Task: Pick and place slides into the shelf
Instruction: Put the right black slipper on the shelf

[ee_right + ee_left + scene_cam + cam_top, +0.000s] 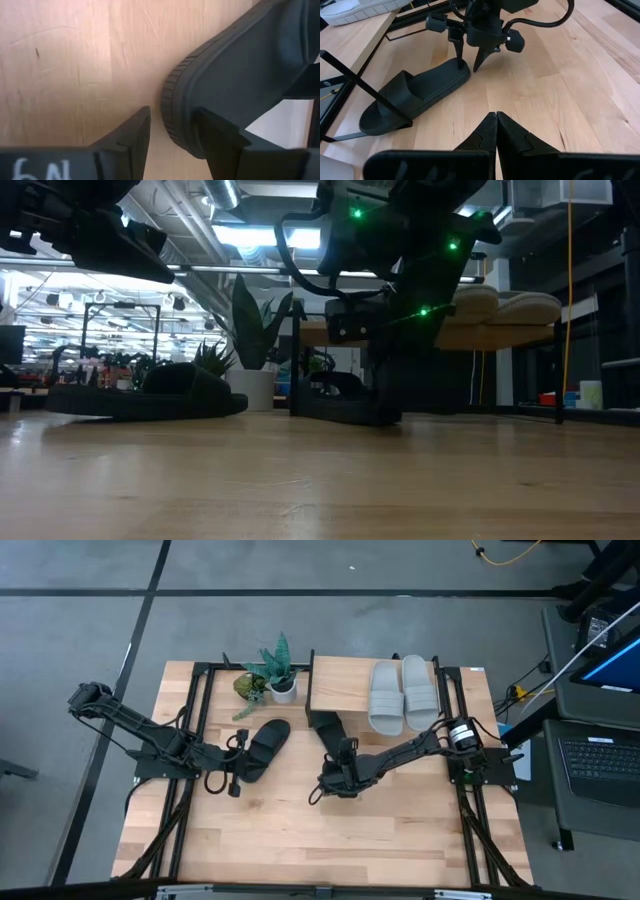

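Ribbed rubber black slide [235, 75] edge between right gripper [172, 132] fingers

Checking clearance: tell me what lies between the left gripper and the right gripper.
Left wrist view: bare tabletop between left gripper and right gripper.

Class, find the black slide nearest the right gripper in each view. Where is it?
High view: black slide centre, at the shelf corner, partly under the right arm.
Low view: centre, beneath the shelf.
Left wrist view: left half.
Right wrist view: right side, heel only.
Shared landmark: right gripper straddling its heel.
Left gripper waits left of it.
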Robot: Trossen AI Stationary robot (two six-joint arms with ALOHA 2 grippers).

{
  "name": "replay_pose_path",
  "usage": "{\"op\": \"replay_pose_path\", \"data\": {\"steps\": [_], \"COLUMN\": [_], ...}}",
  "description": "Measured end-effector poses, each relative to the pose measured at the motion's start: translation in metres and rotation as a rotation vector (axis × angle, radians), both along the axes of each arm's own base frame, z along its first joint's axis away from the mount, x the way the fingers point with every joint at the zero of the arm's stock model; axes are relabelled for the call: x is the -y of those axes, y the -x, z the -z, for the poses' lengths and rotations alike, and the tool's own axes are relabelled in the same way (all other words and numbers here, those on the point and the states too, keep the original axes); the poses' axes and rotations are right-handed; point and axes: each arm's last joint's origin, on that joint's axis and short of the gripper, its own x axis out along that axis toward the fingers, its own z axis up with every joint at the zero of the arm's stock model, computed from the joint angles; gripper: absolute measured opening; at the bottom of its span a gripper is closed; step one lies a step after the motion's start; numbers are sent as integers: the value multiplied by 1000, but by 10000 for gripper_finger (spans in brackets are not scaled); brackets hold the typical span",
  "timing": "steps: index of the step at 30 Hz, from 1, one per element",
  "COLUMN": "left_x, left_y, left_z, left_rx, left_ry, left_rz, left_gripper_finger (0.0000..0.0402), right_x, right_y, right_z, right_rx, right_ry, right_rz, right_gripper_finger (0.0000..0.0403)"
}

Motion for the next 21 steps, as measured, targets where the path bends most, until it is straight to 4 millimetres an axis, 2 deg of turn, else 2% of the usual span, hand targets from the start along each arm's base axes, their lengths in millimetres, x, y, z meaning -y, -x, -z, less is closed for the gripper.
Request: {"op": "replay_pose_path", "data": {"steps": [6,17,21], "left_x": [0,0,0], "left_y": [0,0,0], "left_z": [0,0,0], "left_rx": [0,0,0], "left_ry": [0,0,0], "left_rz": [0,0,0], "left_gripper_finger": [0,0,0], "right_x": [0,0,0], "right_y": [0,-1,-1], "right_z": [0,-2,-2], "right_rx": [3,30,49], "right_ry": [2,-6,-15], "right_rz": [2,32,63], "right_gripper_finger": [148,22,17]}}
